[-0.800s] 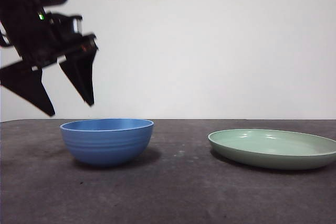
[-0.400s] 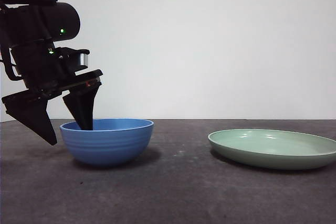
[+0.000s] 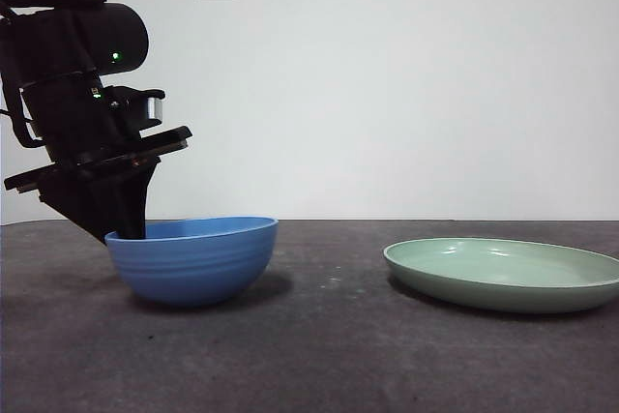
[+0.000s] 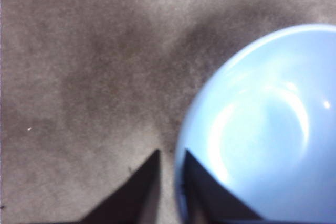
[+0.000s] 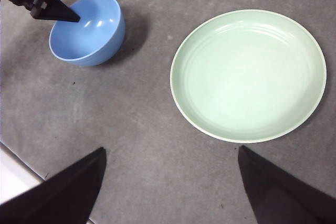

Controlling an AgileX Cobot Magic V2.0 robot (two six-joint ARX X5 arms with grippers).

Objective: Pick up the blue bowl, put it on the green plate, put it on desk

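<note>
Left gripper (image 3: 124, 224) down at the blue bowl (image 3: 191, 260), jaws pinched on the rim at the side farthest from the green plate (image 3: 503, 274); left wrist view shows one jaw inside the wall, one outside, only a thin gap between them with the rim in it. Bowl sits on the desk (image 3: 329, 355), well apart from the plate, and looks slightly tipped, rim higher on the plate side; it may already be rocking on its base.

Right gripper (image 5: 168, 187) waits high over the desk nearer the plate than the bowl, jaws spread wide, holding nothing; plate bare.

Risks, as I judge them:
- grip is on one edge only, on a glossy curved wall; on lifting, the bowl's weight hangs off to the plate side, so it could pivot in the jaws or slide out;
- a slip low down would drop the bowl back on the desk, perhaps skidding it away from the plate;
- a swinging or tilted bowl carried across could clip the plate's raised rim and shove the plate, or land off-centre and sit crooked;
- letting go while the bowl is still canted might leave it rolling on the plate.
</note>
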